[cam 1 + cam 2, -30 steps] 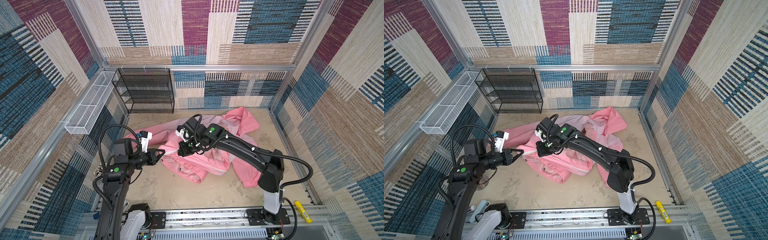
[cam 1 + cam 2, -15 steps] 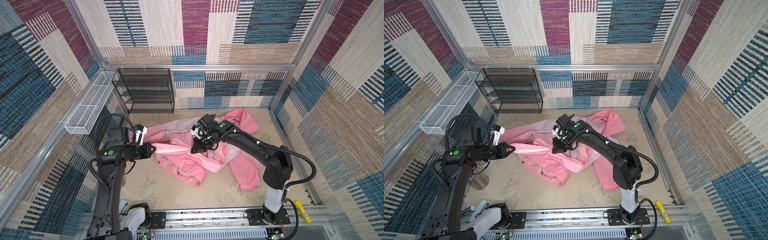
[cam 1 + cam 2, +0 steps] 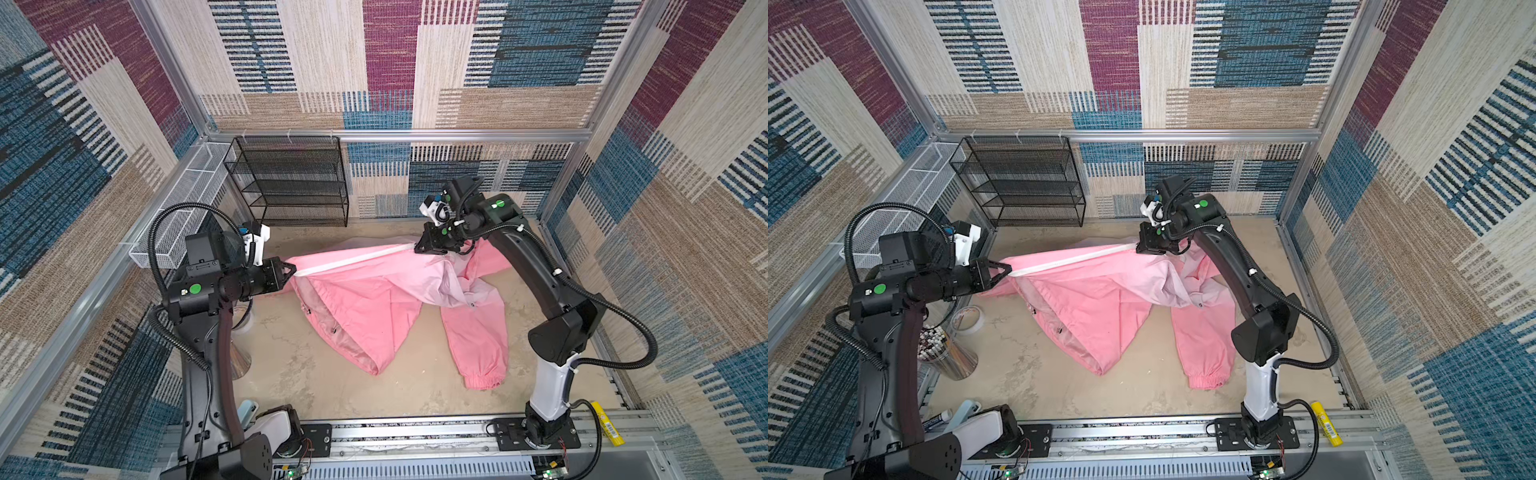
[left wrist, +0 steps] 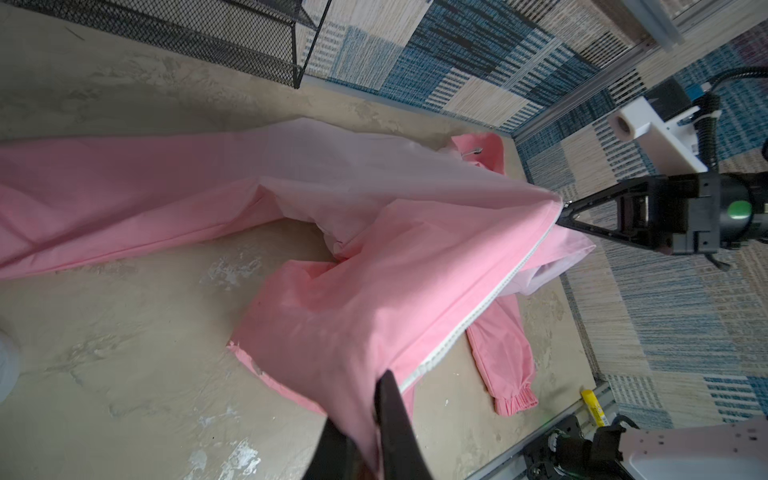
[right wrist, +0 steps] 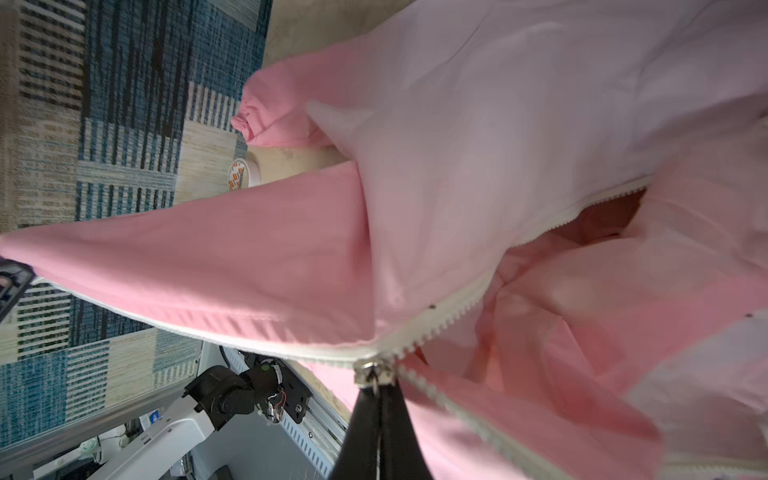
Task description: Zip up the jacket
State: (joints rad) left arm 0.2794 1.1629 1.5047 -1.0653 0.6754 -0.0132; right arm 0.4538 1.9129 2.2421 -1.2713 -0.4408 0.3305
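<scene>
- The sandy tabletop (image 3: pixel 332 399) runs out from the foot of the black mesh shelf (image 3: pixel 291 183), which stands against the back wall.
- The jacket (image 3: pixel 365 307), pink with a paler chest, sprawls in front of the shelf and off to the shelf's right. Its upper edge is lifted clear of the tabletop and the rest drapes down onto it. One sleeve lies well in front of the shelf, ending in a gathered cuff (image 3: pixel 484 378).
- The left gripper (image 3: pixel 293 270) sits in front of the shelf's left end. Its fingers (image 4: pixel 388 399) are clenched on the jacket's pink fabric, right beside the end of the zipper.
- The right gripper (image 3: pixel 417 248) hangs just past the shelf's right end, fingers pressed tight together on the pull of the zipper slider (image 5: pixel 370 372).
- The white zipper (image 3: pixel 353 259) stretches taut between the two grippers, passing in front of the shelf. It is joined from the left gripper up to the slider. Beyond the slider, in the right wrist view, its two rows of teeth (image 5: pixel 436 328) part over the shiny lining.
- A yellow marker (image 3: pixel 606 424) lies far right of the shelf, by the front rail.
</scene>
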